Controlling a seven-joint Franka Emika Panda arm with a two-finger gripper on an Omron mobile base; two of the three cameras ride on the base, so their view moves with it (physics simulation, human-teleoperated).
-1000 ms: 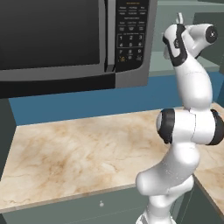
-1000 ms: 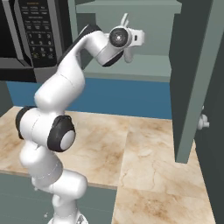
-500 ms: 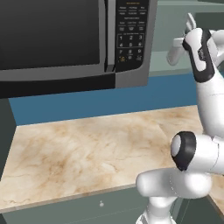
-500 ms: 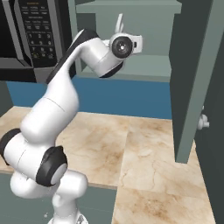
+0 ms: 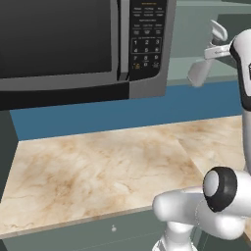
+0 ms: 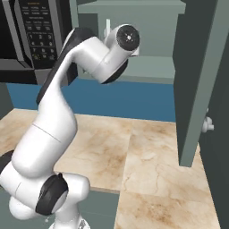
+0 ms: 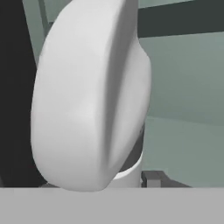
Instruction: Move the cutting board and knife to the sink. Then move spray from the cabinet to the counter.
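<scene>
My gripper (image 5: 215, 49) is raised in front of the open cabinet (image 6: 156, 67) and is shut on the grey spray (image 5: 198, 74). The bottle hangs tilted, its cone body down to the left and its nozzle up. In the hand view the spray (image 7: 87, 100) looms large and pale right at the fingertips (image 7: 152, 178). Well below the bottle lies the beige marbled counter (image 5: 98, 166). The cutting board, the knife and the sink are out of view.
A black microwave (image 5: 59, 44) hangs above the counter on the left, close to the spray. The cabinet's grey-green door (image 6: 197, 80) stands open on the right. A blue wall strip (image 5: 122, 115) runs behind the counter.
The arm has folded lower, its elbow dropping toward the counter's front. The hand with the spray has shifted slightly right in the left base view. The grip stays the same.
</scene>
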